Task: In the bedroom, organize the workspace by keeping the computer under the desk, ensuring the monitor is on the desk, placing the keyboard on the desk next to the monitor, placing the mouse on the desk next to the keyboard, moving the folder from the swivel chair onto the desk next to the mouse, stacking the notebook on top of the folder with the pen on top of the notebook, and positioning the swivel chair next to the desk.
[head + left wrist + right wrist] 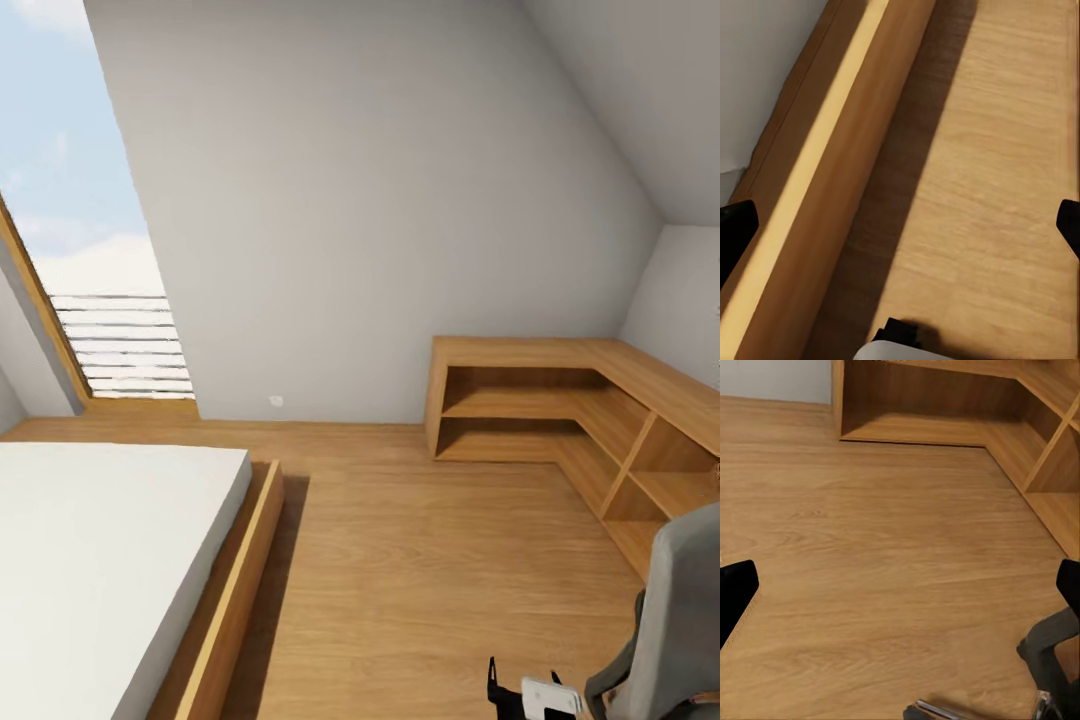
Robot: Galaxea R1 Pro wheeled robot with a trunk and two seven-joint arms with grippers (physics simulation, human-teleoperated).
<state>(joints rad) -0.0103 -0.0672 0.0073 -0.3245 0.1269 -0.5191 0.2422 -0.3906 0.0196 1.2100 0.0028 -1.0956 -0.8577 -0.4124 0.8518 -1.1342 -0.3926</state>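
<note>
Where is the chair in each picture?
Head view: chair at the bottom right corner, grey back showing.
Right wrist view: what looks like its dark base at the bottom right.
Left wrist view: looks at the bed frame and floor instead.
Shared landmark: the oak floor runs through all three; the shelf is in the head and right wrist views.

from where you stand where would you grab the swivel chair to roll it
Probably the top edge of the swivel chair's grey padded backrest, coming from its near, left-facing side. That edge stands upright and close at the lower right of the head view; the seat and armrests are cut off. The right wrist view shows its base on open floor, so it should roll.
</note>
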